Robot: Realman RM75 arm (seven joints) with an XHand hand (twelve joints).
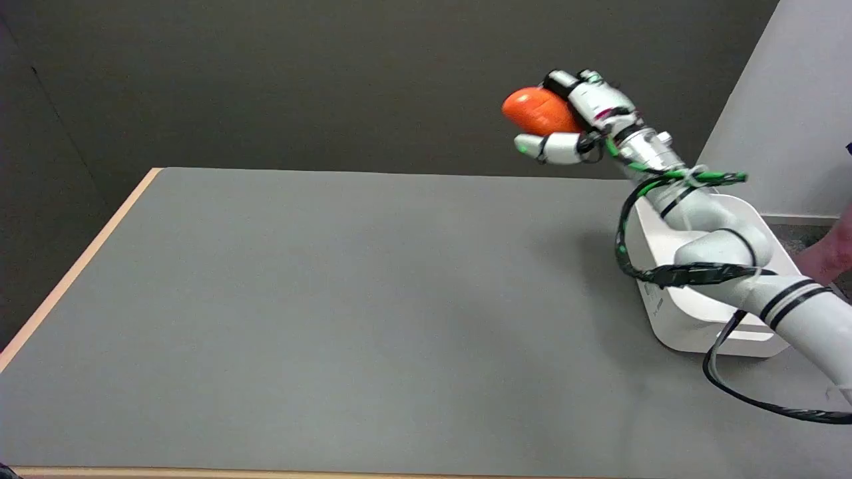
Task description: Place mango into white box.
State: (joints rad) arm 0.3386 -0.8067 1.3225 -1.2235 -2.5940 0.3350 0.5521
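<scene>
Grey table [333, 299] below, the right hand [579, 120] grips the mango [538, 110] aloft, left of the white box [685, 326]; carrying underway, it seemingly next must swing over the box and release.

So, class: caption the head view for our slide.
Right hand holds the orange mango aloft, left of the white box.

Soft, even light falls from above on my bench [346, 299]; no glare. My arm [719, 246] throws a faint, diffuse shadow leftward. My hand [576, 120] looks slightly blurred, the far wall dim.
</scene>
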